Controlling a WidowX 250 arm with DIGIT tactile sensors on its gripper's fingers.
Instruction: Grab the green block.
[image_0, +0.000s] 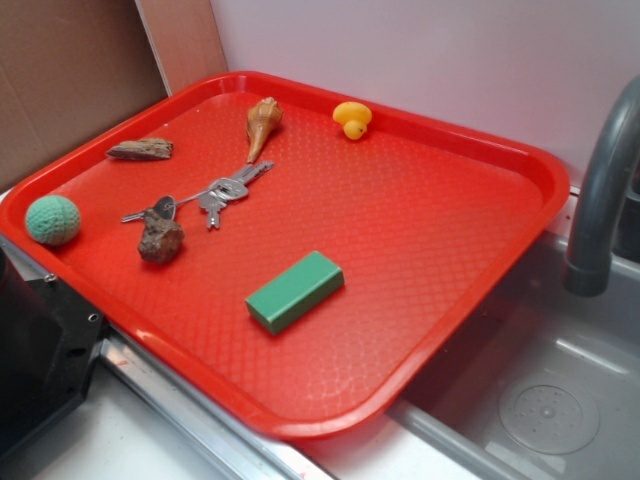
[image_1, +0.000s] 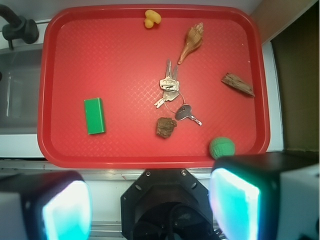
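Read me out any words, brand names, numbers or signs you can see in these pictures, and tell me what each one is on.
No text can be read in either view.
Green block: plain faces, no print.
Keys: any stamping is too small to read.
Red tray: textured pattern only, no label showing.
Yellow duck, shell and crocheted ball: no markings.

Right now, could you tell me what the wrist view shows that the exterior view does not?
Only the wrist view shows the hand, its lit fingers spread open below the tray. Only the exterior view shows the sink's drain. Both show the green block, keys, shell, yellow duck and crocheted ball.
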